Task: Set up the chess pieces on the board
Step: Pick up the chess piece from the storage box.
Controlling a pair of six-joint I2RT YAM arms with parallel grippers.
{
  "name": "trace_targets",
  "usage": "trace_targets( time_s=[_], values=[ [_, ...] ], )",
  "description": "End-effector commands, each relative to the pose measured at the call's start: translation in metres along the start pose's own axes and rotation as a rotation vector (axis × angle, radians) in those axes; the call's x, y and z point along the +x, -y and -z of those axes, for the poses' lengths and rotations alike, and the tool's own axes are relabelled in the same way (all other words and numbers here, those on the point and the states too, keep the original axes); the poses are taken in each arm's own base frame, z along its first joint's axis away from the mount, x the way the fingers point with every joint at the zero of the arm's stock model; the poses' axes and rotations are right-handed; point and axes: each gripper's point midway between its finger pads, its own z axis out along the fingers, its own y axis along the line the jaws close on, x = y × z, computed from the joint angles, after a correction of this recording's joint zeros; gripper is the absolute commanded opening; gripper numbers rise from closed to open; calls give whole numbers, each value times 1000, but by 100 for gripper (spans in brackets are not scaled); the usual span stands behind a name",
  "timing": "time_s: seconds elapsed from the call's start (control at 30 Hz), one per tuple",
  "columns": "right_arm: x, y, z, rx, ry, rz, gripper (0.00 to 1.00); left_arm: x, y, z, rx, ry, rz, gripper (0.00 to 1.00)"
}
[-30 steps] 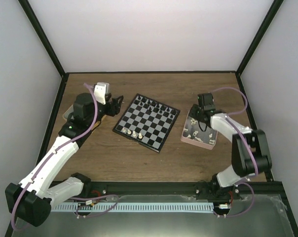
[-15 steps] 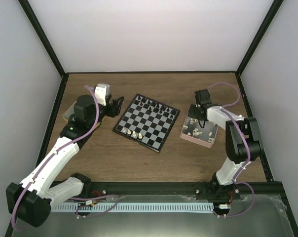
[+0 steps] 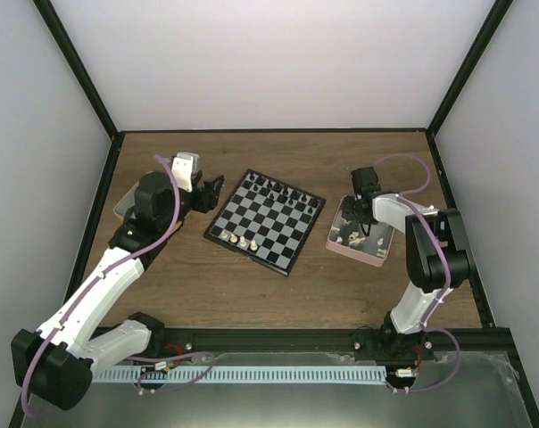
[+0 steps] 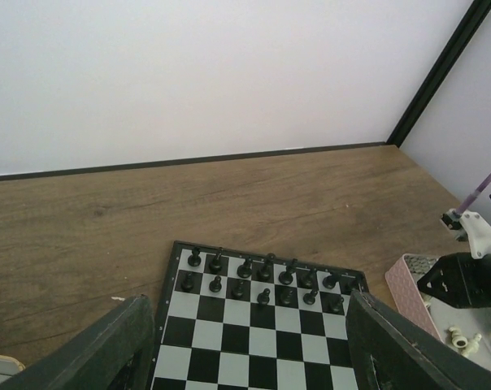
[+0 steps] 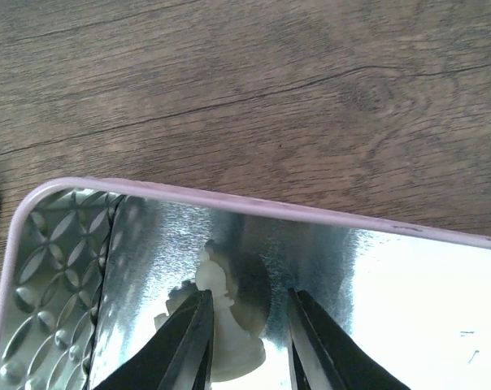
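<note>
The board point(image 3: 268, 223) lies turned at an angle on the wooden table point(image 3: 207, 285), about midway between the two arms. Black pieces point(image 3: 283, 191) stand in two rows along its far edge, and a few cream-white pieces point(image 3: 241, 240) stand on its near left edge.

The left hand point(image 4: 249, 305) hangs just left of the board. Its fingers point(image 4: 115, 345) are spread wide with nothing between them, and they frame the board's far rows in the wrist view.

To the right of the board, close by, sits the pink tray point(image 3: 354, 257) with loose cream-white pieces point(image 3: 352, 237) lying on its shiny metal floor. The right hand point(image 5: 247, 296) is down inside the tray's far left corner. It straddles a single cream-white piece point(image 5: 228, 325) lying on its side. The jaws are only narrowly parted: one finger point(image 5: 189, 341) sits against or just beside the piece, while a thin gap shows between the piece and the other finger, so the piece is not clamped.
</note>
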Motion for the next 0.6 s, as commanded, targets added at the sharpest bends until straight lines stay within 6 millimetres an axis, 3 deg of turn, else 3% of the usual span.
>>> trace_targets(
  time_s=[0.0, 0.37, 0.57],
  values=[
    [1, 8, -1, 25, -14, 14, 28, -3, 2, 1, 14, 20, -2, 67],
    [27, 10, -4, 12, -91, 15, 34, -1, 2, 0, 15, 15, 1, 67],
    [30, 11, -4, 17, -96, 25, 24, 0, 1, 0, 14, 12, 5, 67]
  ],
)
